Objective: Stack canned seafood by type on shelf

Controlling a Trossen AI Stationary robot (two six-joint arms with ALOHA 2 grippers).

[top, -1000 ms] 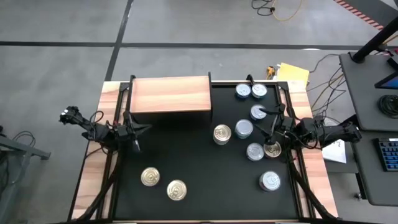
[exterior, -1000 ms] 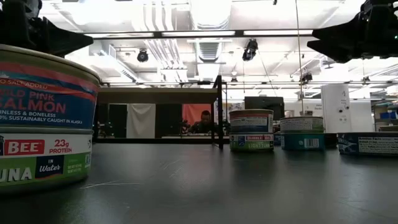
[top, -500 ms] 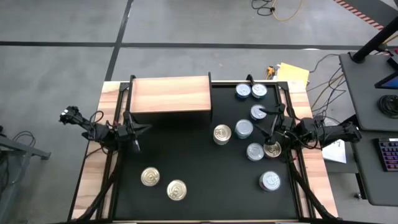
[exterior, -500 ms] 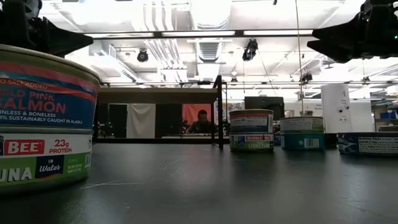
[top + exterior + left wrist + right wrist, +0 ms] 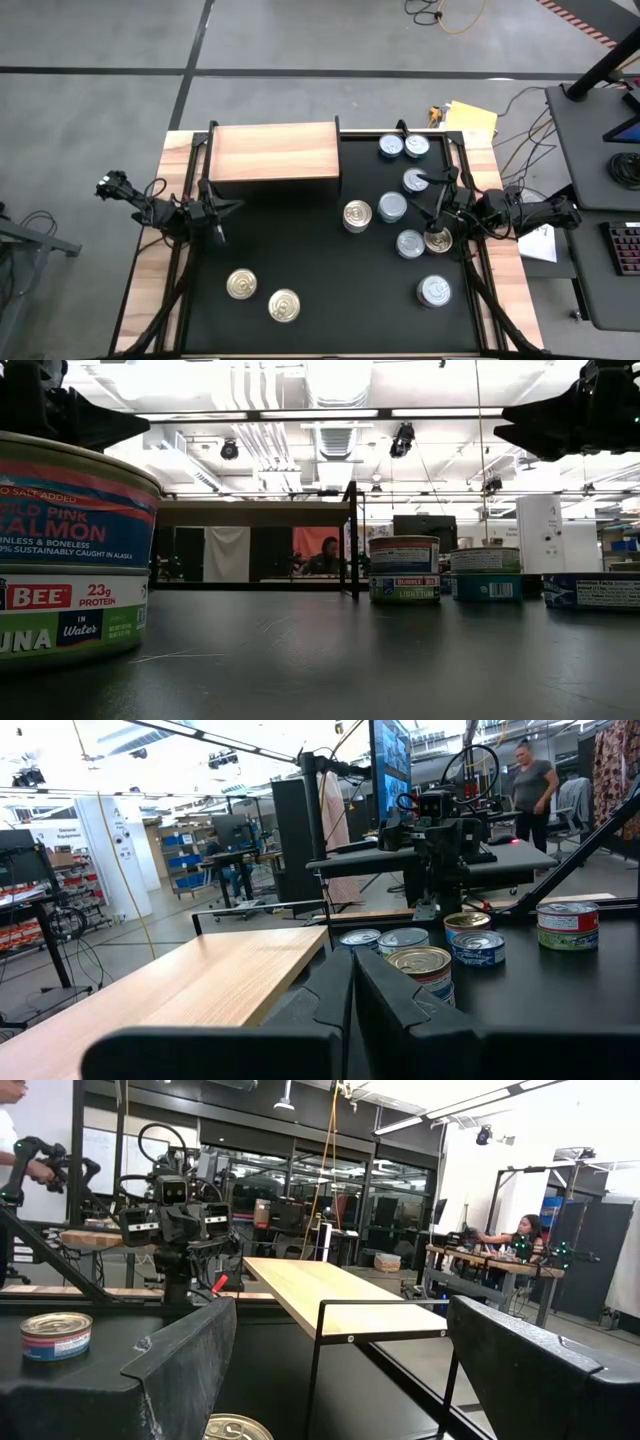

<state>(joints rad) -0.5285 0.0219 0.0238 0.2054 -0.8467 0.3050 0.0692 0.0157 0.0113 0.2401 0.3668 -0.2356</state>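
Nothing has moved since a second ago: arms and cans match the earlier high and low views, so no stacking has begun.

High view: shelf [image 5: 274, 151] top is bare; left gripper [image 5: 214, 222] waits near its front-left corner, right gripper [image 5: 437, 212] sits among the silver-topped cans [image 5: 392, 207]. Two gold-topped cans [image 5: 241, 284] lie close together, front-left.

Low view: a salmon-on-tuna stack [image 5: 70, 550] looms close, blocking much of the table.

Left wrist view: fingers [image 5: 330, 1010] pressed together, no can between them.

Right wrist view: fingers [image 5: 185, 1355] spread wide over a gold can [image 5: 238, 1427].
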